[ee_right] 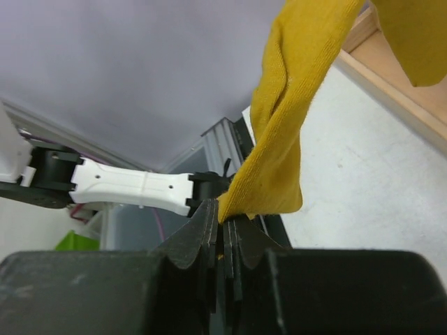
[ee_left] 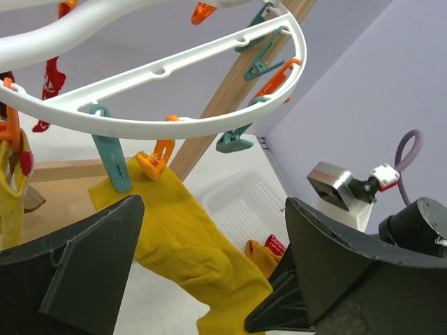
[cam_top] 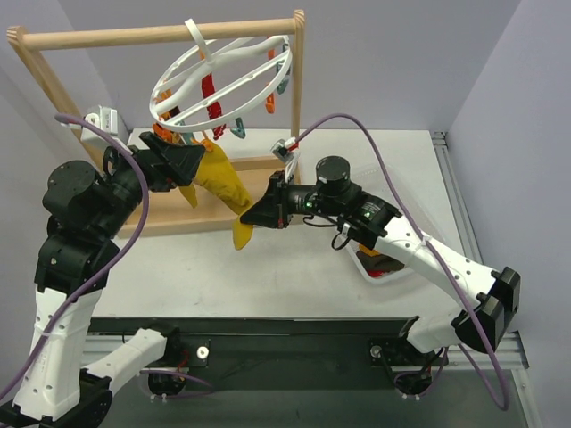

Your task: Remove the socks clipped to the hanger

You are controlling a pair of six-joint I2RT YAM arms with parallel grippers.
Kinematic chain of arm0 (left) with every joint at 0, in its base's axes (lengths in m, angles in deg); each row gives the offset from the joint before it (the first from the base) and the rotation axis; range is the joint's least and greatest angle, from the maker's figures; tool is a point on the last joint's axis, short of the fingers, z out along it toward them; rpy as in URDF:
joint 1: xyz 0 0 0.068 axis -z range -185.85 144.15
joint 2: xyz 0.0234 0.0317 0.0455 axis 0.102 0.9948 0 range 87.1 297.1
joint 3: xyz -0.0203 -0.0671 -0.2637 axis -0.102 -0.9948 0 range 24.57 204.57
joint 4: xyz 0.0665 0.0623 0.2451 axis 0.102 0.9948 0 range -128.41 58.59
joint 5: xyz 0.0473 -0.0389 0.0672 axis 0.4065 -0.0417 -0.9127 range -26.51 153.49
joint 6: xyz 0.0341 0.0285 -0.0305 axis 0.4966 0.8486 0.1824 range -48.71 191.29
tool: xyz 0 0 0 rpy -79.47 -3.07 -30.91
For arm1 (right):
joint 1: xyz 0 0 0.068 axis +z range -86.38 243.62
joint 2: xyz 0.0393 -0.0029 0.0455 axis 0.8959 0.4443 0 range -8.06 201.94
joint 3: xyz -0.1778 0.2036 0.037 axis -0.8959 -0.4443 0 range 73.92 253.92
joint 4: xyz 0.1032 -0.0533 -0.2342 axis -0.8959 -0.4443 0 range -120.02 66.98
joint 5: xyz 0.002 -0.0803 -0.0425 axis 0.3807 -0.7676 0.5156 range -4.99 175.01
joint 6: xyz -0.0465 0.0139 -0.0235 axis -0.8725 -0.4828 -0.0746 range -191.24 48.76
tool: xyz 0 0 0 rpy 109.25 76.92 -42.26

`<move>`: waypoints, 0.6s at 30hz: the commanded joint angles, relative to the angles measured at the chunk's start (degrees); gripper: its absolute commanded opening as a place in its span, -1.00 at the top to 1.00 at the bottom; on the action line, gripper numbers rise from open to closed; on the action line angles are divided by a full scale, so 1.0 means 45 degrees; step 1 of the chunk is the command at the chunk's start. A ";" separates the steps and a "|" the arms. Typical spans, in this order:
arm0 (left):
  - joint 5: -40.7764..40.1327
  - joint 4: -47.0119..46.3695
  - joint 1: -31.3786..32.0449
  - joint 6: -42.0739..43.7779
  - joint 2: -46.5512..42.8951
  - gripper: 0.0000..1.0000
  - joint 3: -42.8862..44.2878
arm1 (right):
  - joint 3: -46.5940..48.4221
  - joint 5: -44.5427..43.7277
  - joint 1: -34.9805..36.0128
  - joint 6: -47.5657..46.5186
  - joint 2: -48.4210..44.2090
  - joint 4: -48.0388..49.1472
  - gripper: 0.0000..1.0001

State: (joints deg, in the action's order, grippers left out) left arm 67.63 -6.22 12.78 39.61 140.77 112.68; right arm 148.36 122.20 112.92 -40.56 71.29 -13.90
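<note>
Right wrist view, Sam: what has the right gripper (ee_right: 222, 220) got?

Its jaws are pressed together on the lower end of a mustard sock (ee_right: 279, 139), Ana, drawing it away from the hanger (ee_left: 140, 128).

And the left gripper (ee_left: 213, 244)?

Spread wide, one finger on either side of that sock, just below the teal clip (ee_left: 115, 157) and orange clip (ee_left: 157, 159) holding it. Probably about to close on it while the other pulls.

So it isn't free?

Not yet. The hanger hangs tilted from the wooden rack (cam_top: 107, 36), likely from that pull. A basket (ee_left: 237, 199) waits on the desk (cam_top: 268, 276).
</note>
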 commanded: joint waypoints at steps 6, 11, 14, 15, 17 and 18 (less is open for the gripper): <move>0.0212 -0.1838 -0.0292 -0.1044 -0.0170 -0.79 -0.1280 | 0.0861 0.3824 -0.1599 0.4254 -0.0505 0.3005 1.00; 0.1207 -0.2794 -0.0644 -0.2234 0.0241 -0.60 -0.1690 | 0.1505 0.4703 -0.2242 0.5837 -0.0369 0.4045 1.00; 0.1306 -0.3127 -0.0723 -0.2510 0.0319 -0.56 -0.1749 | 0.1779 0.4957 -0.2556 0.7102 -0.0251 0.5079 1.00; 0.1229 -0.3109 -0.0742 -0.2530 0.0319 -0.55 -0.1711 | 0.1857 0.5094 -0.2750 0.7495 -0.0212 0.5758 1.00; 0.0821 -0.2954 -0.0801 -0.2685 0.0319 -0.55 -0.1671 | 0.1994 0.5192 -0.2927 0.8566 -0.0095 0.6484 1.00; 0.0721 -0.2934 -0.0820 -0.2783 0.0300 -0.56 -0.1710 | 0.2072 0.5251 -0.2986 0.8864 -0.0056 0.7087 1.00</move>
State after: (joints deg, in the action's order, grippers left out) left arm 71.50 -15.14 9.78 29.68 143.02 104.29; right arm 154.41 141.54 100.99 -10.90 71.11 4.40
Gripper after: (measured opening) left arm 0.779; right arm 0.042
